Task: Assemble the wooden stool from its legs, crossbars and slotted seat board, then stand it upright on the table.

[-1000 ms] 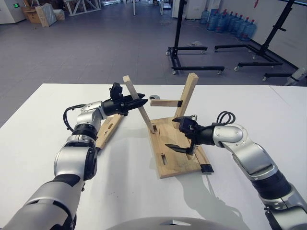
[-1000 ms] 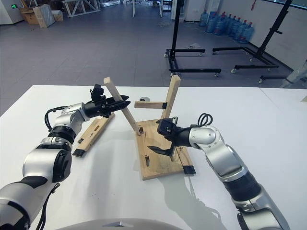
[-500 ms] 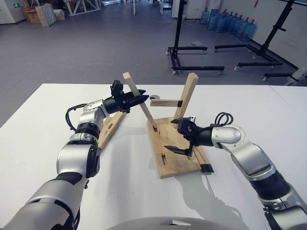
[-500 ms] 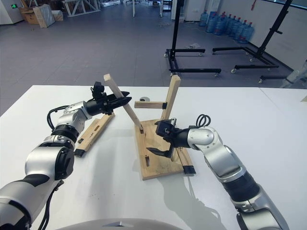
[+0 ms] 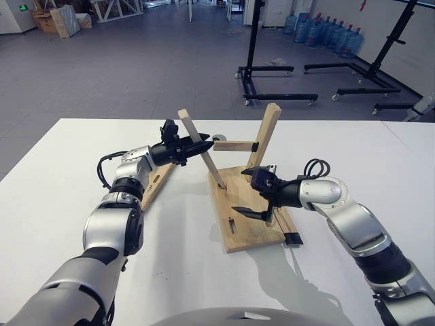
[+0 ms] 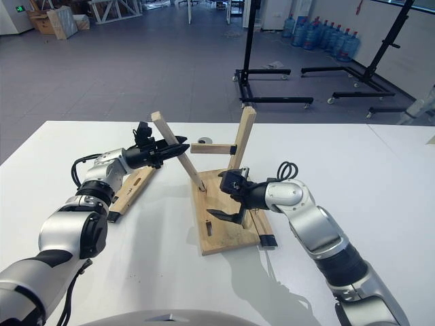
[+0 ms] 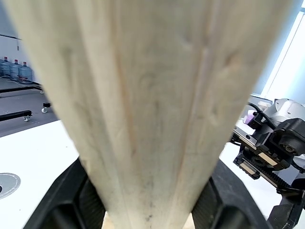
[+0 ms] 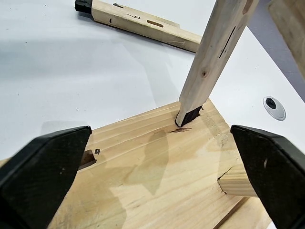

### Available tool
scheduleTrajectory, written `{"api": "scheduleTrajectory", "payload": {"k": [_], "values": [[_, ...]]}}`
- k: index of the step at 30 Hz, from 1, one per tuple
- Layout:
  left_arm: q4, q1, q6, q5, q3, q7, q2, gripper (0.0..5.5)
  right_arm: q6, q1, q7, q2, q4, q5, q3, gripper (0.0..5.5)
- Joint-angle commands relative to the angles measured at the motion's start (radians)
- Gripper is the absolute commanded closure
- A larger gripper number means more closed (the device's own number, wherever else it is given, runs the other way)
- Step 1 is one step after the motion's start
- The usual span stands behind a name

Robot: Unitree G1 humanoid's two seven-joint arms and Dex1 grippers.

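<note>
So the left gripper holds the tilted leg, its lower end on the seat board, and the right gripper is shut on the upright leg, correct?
Not quite: the right gripper is open and holds nothing, above the seat board, as the right wrist view shows. The left gripper does hold the tilted leg, its lower end on the board.

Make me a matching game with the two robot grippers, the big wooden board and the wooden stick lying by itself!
Things:
1. left gripper
2. right gripper
3. seat board
4. loose leg

States:
A. lies alone on the table, beside the left arm
B. open, over the seat board
C. shut on the tilted leg
D. lies flat, with the tilted leg's foot resting on it

Pairs: 1-C, 2-B, 3-D, 4-A.
</note>
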Motion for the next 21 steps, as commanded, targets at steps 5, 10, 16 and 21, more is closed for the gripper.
{"api": "scheduleTrajectory", "payload": {"k": [5, 10, 16, 21], "values": [[-0.003, -0.002, 0.001, 0.033, -0.024, -0.013, 0.031, 3.48, 0.007, -0.006, -0.001, 0.001, -0.007, 0.005, 0.007, 0.1], [-0.006, -0.015, 0.009, 0.035, -0.026, -0.018, 0.046, 3.48, 0.005, -0.006, -0.004, 0.003, -0.005, 0.004, 0.006, 0.1], [-0.006, -0.027, 0.012, 0.037, -0.03, -0.024, 0.049, 3.48, 0.008, -0.004, -0.008, 0.005, -0.009, 0.005, 0.004, 0.1], [0.011, -0.024, -0.001, 0.052, -0.034, -0.015, 0.056, 3.48, 0.011, -0.006, -0.006, 0.007, -0.009, 0.006, 0.006, 0.1]]}}
